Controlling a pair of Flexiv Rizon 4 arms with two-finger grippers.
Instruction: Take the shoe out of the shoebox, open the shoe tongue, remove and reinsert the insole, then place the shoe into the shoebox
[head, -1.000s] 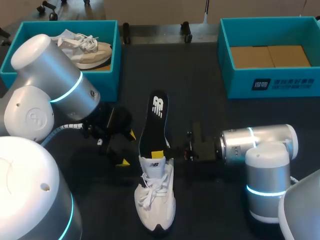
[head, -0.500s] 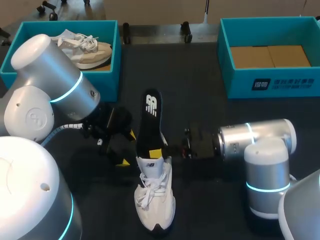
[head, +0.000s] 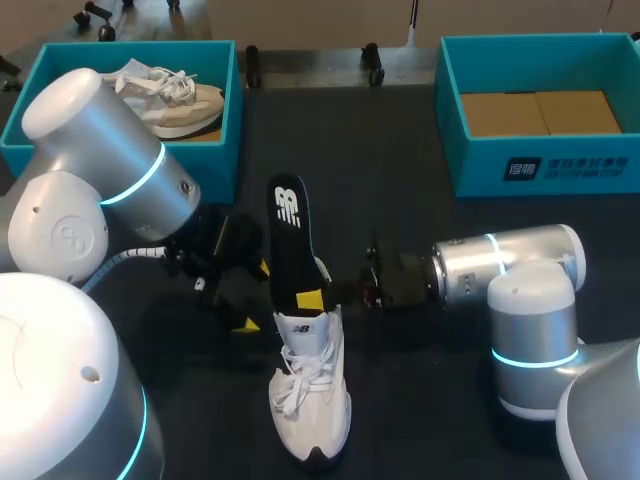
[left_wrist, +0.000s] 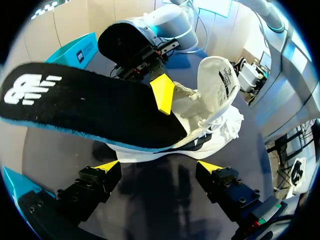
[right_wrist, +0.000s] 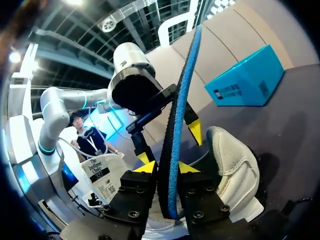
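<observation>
Insole (head: 288, 235) rises from the white shoe (head: 310, 390) on the bench (head: 400, 160), right jaws clamped on it; left jaws stand apart beside the shoe.

The silver left arm (head: 100, 150) comes in from the left edge of the dark table (head: 400, 180) with its wrist angled down. Its left gripper (head: 252, 297) sits low, its yellow-tipped fingers (left_wrist: 107, 165) spread wide apart. The silver right arm (head: 500, 270) lies level, pointing towards the left edge. Its right gripper (right_wrist: 167, 167) is clamped on a black, blue-edged foam insole (head: 287, 235).
</observation>
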